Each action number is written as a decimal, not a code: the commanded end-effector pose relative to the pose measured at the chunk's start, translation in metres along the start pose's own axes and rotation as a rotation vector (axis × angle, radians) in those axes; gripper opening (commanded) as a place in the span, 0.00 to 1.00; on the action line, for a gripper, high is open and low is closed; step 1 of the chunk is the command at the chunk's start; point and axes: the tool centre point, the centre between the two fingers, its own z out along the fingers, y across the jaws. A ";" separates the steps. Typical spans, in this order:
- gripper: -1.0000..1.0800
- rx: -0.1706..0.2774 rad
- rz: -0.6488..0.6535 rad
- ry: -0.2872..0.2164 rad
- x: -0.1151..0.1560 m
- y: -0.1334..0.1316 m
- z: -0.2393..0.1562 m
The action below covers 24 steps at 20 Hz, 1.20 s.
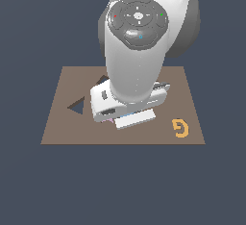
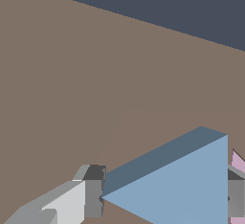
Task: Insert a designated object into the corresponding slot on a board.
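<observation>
Now the hand is low over the brown board, and the wrist view shows the light-blue triangle piece sitting between its two grey fingers, one at the triangle's point, the other at its flat side. Whether the pads are pressing yet I cannot tell. The piece looks like a rigid, light, smooth-faced wedge, so a grip on a tip and an edge could let it pivot; squeezing two flat sides would seem safer. A pink star peeks just beside it. In the exterior view the triangular slot waits towards that view's left, the orange letter G towards its right.
</observation>
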 end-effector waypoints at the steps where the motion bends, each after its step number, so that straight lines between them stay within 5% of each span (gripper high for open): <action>1: 0.00 0.000 -0.061 0.000 -0.010 0.007 -0.001; 24: 0.00 -0.001 -0.692 -0.001 -0.082 0.114 -0.005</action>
